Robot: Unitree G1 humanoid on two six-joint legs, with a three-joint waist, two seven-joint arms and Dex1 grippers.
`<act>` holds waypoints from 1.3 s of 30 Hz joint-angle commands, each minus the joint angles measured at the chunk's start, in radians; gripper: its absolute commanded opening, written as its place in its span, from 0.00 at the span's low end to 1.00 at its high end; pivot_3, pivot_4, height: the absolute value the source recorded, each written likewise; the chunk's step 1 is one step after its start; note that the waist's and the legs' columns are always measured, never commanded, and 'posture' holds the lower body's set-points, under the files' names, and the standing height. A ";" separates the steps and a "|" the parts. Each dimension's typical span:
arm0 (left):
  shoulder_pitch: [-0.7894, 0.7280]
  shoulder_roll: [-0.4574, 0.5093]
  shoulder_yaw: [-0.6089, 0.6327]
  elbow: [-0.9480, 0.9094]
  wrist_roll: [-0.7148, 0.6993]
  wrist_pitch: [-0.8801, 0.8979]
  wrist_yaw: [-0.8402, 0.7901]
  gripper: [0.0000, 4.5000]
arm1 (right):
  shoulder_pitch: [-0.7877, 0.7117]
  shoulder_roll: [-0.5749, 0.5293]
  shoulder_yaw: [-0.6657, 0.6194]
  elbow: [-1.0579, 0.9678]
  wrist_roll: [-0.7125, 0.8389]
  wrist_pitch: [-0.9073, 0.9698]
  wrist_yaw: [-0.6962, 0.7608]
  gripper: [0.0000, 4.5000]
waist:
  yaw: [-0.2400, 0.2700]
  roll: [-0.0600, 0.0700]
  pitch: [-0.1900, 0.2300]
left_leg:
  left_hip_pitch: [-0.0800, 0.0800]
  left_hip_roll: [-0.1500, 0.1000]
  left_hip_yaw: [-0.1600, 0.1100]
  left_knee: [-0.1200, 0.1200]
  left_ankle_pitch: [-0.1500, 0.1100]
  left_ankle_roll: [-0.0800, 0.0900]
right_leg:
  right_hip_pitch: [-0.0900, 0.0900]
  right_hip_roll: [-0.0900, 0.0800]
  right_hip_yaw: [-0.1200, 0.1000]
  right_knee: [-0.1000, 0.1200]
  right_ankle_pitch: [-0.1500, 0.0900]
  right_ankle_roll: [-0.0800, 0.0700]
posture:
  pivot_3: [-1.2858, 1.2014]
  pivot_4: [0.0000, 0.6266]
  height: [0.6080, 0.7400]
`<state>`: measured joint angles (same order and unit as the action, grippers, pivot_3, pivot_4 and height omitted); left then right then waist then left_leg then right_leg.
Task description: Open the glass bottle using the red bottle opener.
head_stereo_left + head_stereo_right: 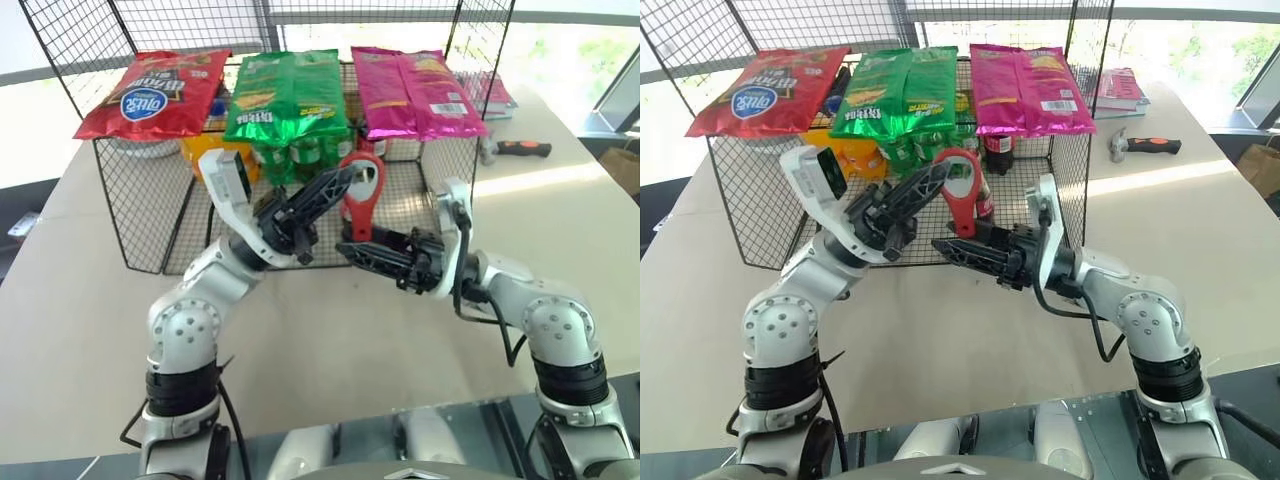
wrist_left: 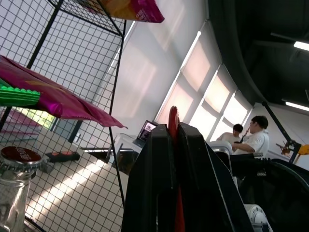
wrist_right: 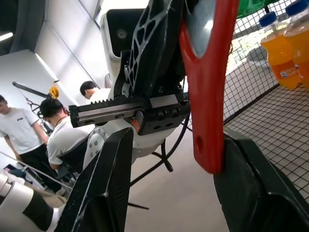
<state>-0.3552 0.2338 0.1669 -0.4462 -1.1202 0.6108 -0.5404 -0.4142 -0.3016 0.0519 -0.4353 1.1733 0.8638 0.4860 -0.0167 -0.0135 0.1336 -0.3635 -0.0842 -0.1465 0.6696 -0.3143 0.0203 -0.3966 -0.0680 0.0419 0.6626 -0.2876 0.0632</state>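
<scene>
The red bottle opener [image 1: 362, 200] stands upright in the air in front of the wire rack, ring head up and handle down. My left gripper [image 1: 350, 178] is shut on its ring head; a red edge [image 2: 173, 121] shows between the black fingers. My right gripper [image 1: 345, 248] reaches in from the right at the handle's lower end. Its fingers [image 3: 106, 193] are open, one on each side of the handle [image 3: 207, 96], with gaps. The glass bottle [image 2: 14, 193], clear-necked with a red crown cap, stands inside the rack beyond the left gripper.
A black wire rack [image 1: 150, 200] stands on the beige table, with red [image 1: 155, 95], green [image 1: 285, 95] and pink [image 1: 415, 90] snack bags on top. Orange drink bottles [image 3: 280, 53] stand inside. A hammer [image 1: 520, 150] lies at the back right. People sit in the background [image 3: 63, 135].
</scene>
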 commanded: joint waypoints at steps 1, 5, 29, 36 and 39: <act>0.007 -0.031 -0.010 -0.054 0.017 -0.047 0.050 0.00 | -0.003 0.038 -0.017 -0.030 0.050 -0.013 -0.029 0.57 | 0.000 0.000 0.000 | 0.000 0.000 0.000 0.000 0.000 0.000 | 0.000 0.000 0.000 0.000 0.000 0.000 | 0.52 0.24 1.00; 0.018 -0.043 -0.018 -0.066 0.018 -0.062 0.074 0.00 | -0.005 0.075 -0.032 -0.029 0.079 -0.015 -0.059 0.57 | 0.000 0.000 0.000 | 0.000 0.000 0.000 0.000 0.000 0.000 | 0.000 0.000 0.000 0.000 0.000 0.000 | 0.52 0.24 1.00; 0.013 0.004 -0.020 -0.074 -0.091 -0.037 0.115 0.00 | -0.040 0.117 -0.054 0.000 0.134 -0.016 -0.115 0.02 | -0.001 0.000 0.000 | 0.000 0.000 0.000 0.000 0.000 0.000 | 0.000 0.000 0.000 0.000 0.000 0.000 | 0.52 0.24 1.00; 0.015 0.040 -0.018 -0.070 -0.105 -0.017 0.112 0.00 | -0.031 0.102 -0.051 0.005 0.123 -0.015 -0.083 0.01 | -0.001 0.000 0.000 | 0.000 0.000 0.000 0.000 0.000 0.000 | 0.000 0.000 0.000 0.000 0.000 0.000 | 0.52 0.24 1.00; 0.033 0.076 -0.012 -0.072 -0.138 0.017 0.122 0.16 | -0.023 0.084 -0.049 0.003 0.114 -0.010 -0.066 0.00 | -0.002 0.000 0.000 | 0.000 0.000 0.000 0.000 0.000 0.000 | 0.000 0.001 0.000 0.000 0.000 0.000 | 0.52 0.24 1.00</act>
<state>-0.3290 0.2945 0.1495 -0.4973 -1.2412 0.6096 -0.4267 -0.4364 -0.2133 0.0040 -0.4103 1.2774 0.8574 0.3978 -0.0183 -0.0134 0.1337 -0.3632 -0.0843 -0.1465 0.6694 -0.3143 0.0203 -0.3969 -0.0674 0.0419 0.6628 -0.2876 0.0631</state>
